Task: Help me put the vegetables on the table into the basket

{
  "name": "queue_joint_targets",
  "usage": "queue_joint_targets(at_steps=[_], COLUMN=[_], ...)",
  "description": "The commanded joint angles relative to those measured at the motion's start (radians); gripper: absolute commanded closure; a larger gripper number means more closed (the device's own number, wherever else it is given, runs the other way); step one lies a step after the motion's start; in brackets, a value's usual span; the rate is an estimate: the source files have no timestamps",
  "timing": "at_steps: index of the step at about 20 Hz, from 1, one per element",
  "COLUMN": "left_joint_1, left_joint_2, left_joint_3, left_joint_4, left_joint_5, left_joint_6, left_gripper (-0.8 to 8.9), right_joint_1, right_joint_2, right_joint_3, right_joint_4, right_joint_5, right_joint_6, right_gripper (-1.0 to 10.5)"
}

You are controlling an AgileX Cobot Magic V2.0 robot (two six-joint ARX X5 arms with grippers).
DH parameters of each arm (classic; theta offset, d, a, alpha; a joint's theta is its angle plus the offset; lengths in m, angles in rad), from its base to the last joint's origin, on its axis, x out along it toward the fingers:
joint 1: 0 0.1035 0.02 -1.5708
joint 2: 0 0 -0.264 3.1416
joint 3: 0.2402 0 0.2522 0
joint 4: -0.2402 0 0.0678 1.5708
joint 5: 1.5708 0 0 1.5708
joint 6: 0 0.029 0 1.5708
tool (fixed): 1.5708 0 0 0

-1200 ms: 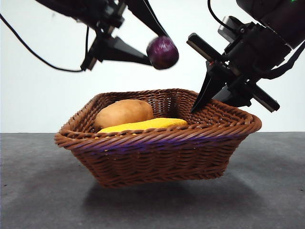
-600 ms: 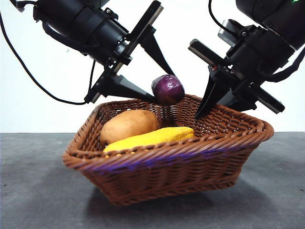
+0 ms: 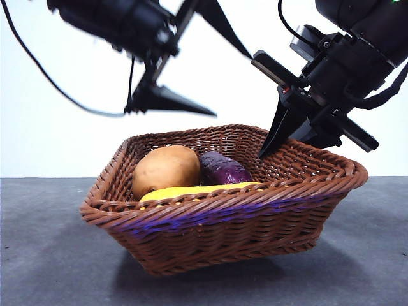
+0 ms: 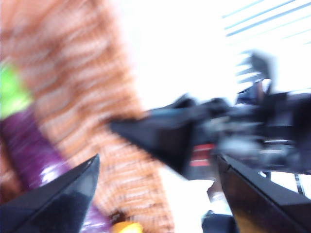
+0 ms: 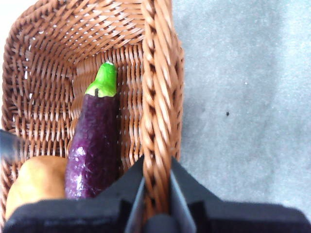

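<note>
Eggplant had dropped from our left gripper, now wide open and empty above it, joining potato and corn in the basket, whose rim our right gripper clamped

Left wrist view motion-blurred; basket rim hides most of the corn.

— What's different from a second ago?
— The eggplant has left the left gripper. It was hanging in the air between the jaws; now it lies in the basket beside the potato.
— And that gripper?
— It dipped towards the basket, then rose again, jaws spread and empty.
— The basket itself?
— It sits lower and more tilted.
</note>
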State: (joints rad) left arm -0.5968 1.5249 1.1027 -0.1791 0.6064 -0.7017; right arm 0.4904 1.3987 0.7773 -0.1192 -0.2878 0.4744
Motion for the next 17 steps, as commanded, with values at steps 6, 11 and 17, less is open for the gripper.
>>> queue_joint_targets(at_steps=[6,11,17], left_joint_1=[0.200,0.370,0.451], left_joint_2=[-0.302,-0.519,-0.617], left_joint_3=[0.146,0.152,0.152], left_joint_4=[-0.305,-0.581,-0.683], left_joint_5=[-0.026,-0.192,-0.179], left_joint_6=[0.344,0.649,0.741], left_gripper=[8.22,8.21,8.21], right_joint_1=[-0.090,-0.257,-0.510], right_joint_2=[-0.003,-0.003,0.035], right_joint_3=[0.212,0.480,0.508], right_joint_4=[-0.138,-0.416,-0.539], right_joint_5=[-0.061,-0.084,-0.185], right_joint_6=[-0.065,-0.218,-0.358], right_gripper=[9.6,9.6,9.6])
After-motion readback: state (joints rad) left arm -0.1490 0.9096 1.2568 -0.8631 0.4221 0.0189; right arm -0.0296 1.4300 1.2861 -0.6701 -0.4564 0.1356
